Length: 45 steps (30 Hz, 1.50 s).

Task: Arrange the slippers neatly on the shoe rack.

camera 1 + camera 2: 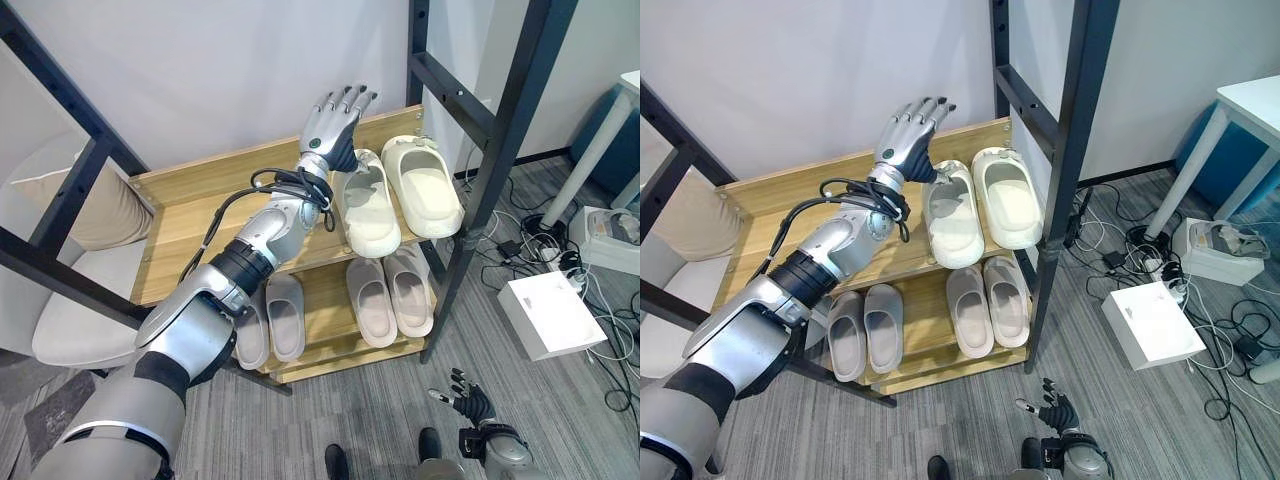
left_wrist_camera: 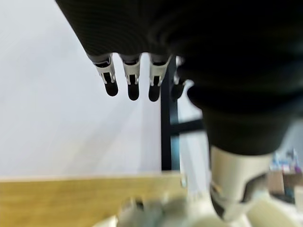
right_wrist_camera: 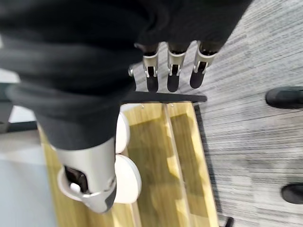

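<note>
The wooden shoe rack has two shelves. A pair of cream slippers lies side by side at the right end of the top shelf. On the lower shelf rest a grey pair at the left and a beige pair at the right. My left hand is raised above the top shelf, just left of the cream pair's toes, open with straight fingers and holding nothing. My right hand hangs low over the carpet in front of the rack, open and empty.
Black metal frame posts stand right beside the rack's right end, and another slants across its left. A beige cushioned chair is at the left. On the floor to the right lie a white box and tangled cables.
</note>
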{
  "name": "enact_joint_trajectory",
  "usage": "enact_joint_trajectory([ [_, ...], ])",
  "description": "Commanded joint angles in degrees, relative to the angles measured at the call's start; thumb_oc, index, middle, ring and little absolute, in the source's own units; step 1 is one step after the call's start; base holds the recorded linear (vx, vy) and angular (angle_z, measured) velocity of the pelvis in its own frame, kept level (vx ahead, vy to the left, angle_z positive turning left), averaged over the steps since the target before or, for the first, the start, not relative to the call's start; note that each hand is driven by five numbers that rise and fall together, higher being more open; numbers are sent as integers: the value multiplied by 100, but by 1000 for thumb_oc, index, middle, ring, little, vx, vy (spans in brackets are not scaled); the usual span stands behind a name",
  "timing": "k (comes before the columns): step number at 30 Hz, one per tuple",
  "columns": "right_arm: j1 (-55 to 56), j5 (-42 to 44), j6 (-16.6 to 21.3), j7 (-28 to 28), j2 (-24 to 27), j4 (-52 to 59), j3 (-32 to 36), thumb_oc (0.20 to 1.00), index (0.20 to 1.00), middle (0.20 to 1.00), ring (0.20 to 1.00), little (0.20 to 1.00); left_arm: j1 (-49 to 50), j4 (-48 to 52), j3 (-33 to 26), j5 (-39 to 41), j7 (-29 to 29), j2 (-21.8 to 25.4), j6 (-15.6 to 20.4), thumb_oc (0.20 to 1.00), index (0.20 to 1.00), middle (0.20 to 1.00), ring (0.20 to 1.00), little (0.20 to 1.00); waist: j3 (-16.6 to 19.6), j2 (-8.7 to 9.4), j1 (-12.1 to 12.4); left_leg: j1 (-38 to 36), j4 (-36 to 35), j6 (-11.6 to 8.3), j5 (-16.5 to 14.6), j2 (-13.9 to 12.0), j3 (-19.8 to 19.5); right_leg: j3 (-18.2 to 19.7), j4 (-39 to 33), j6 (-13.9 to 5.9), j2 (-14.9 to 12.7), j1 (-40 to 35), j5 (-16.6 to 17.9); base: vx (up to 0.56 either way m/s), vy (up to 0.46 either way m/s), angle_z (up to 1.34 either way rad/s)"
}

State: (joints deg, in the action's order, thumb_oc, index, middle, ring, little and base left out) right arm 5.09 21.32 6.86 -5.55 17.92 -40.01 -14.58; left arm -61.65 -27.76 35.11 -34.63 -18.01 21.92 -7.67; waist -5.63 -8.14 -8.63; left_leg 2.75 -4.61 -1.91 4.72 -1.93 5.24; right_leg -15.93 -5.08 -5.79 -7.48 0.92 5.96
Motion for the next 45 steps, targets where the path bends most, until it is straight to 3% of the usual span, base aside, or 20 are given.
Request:
enact_joint_trajectory([
  [1,64,-97,45,91,-216,320,222,1000,1000,1000,1000,1000,57,99,-719,585,-87,236,296,1000,1000,1000,1000,1000,26,353,194,-267,-39,-78,-364,262,-178,-247,8,-276,62,-363,-574,-17,-2,15],
  [2,66,-96,45,91,-215,321,220,1000,1000,1000,1000,1000,62,104,-722,584,-85,237,295,1000,1000,1000,1000,1000,28,351,190,-266,-39,-78,-364,263,-180,-249,8,-276,62,-363,-574,-13,-8,6],
  [3,71,-114,27,103,-232,337,219,1000,1000,1000,1000,1000,320,236,-927,1101,-151,153,468,1000,1000,1000,1000,1000,30,362,223,-262,-39,-76,-355,269,-200,-272,8,-270,59,-373,-575,-5,1,9],
  [4,103,-193,-42,106,-340,356,197,1000,1000,1000,1000,1000,1053,680,-1385,2758,-132,-77,984,1000,1000,1000,1000,1000,10,365,295,-293,-39,-72,-352,277,-233,-302,8,-263,49,-428,-577,-12,3,16],
  [5,107,-192,-43,105,-337,359,190,1000,1000,1000,1000,1000,1066,692,-1392,2762,-127,-70,981,1000,1000,1000,1000,1000,34,362,285,-261,-39,-68,-333,281,-238,-308,8,-262,45,-399,-562,-3,7,14],
  [8,82,-257,-69,101,-449,321,142,1000,1000,1000,1000,1000,2081,1074,-1635,4985,147,-397,1585,1000,1000,1000,1000,1000,55,356,375,-254,-39,-65,-308,289,-277,-357,8,-253,39,-411,-555,-11,11,12],
  [9,-7,-212,-101,118,-462,302,59,1000,1000,1000,1000,1000,2601,1100,-1446,5686,366,-591,1584,1000,1000,1000,1000,1000,50,366,411,-255,-39,-65,-295,286,-284,-373,8,-247,43,-413,-559,-12,10,4],
  [10,-3,-211,-100,118,-462,302,57,1000,1000,1000,1000,1000,2606,1102,-1446,5689,368,-589,1584,1000,1000,1000,1000,1000,53,367,410,-255,-39,-66,-296,286,-284,-373,8,-247,43,-413,-560,0,0,0],
  [11,-147,-104,-169,128,-404,283,3,1000,1000,1000,1000,1000,2937,983,-1291,6308,610,-681,1460,1000,1000,1000,1000,1000,61,375,435,-262,-39,-69,-290,286,-298,-382,8,-244,45,-427,-572,8,14,4],
  [17,-742,156,-372,109,-308,172,-134,1000,1000,1000,1000,1000,3259,827,-837,7235,889,-956,1283,1000,1000,1000,1000,1000,94,393,490,-264,-39,-67,-279,279,-330,-425,8,-243,47,-448,-583,6,4,7],
  [25,-1180,322,-515,30,-357,23,-363,1000,1000,1000,1000,1000,2857,784,-350,7391,840,-1294,1155,1000,1000,1000,1000,1000,134,426,501,-269,-39,-55,-289,295,-357,-444,8,-240,45,-454,-580,4,2,3],
  [26,-1312,336,-501,-58,-461,-92,-450,1000,1000,1000,1000,1000,2559,447,-228,7247,710,-1549,1136,1000,1000,1000,1000,1000,152,433,470,-266,-39,-57,-293,293,-348,-455,8,-242,39,-448,-579,9,8,-5],
  [36,-1951,480,-445,-325,-643,-892,-610,1000,1000,1000,1000,1000,1479,-1141,-254,7039,214,-2292,1230,1000,1000,1000,1000,1000,144,391,333,-310,-39,-63,-305,292,-261,-405,8,-265,21,-468,-565,1,3,1],
  [40,-2025,471,-426,-354,-660,-1021,-627,1000,1000,1000,1000,1000,1209,-1302,-315,6831,151,-2217,1229,1000,1000,1000,1000,1000,149,365,306,-329,-39,-65,-319,291,-239,-377,8,-268,22,-476,-558,6,0,-4],
  [45,-1660,326,-286,-285,-558,-830,-566,1000,1000,1000,1000,1000,831,-542,-355,5449,-168,-1606,1324,1000,1000,1000,1000,1000,155,370,327,-343,-39,-71,-322,293,-286,-417,8,-266,22,-507,-571,-2,-13,-7],
])
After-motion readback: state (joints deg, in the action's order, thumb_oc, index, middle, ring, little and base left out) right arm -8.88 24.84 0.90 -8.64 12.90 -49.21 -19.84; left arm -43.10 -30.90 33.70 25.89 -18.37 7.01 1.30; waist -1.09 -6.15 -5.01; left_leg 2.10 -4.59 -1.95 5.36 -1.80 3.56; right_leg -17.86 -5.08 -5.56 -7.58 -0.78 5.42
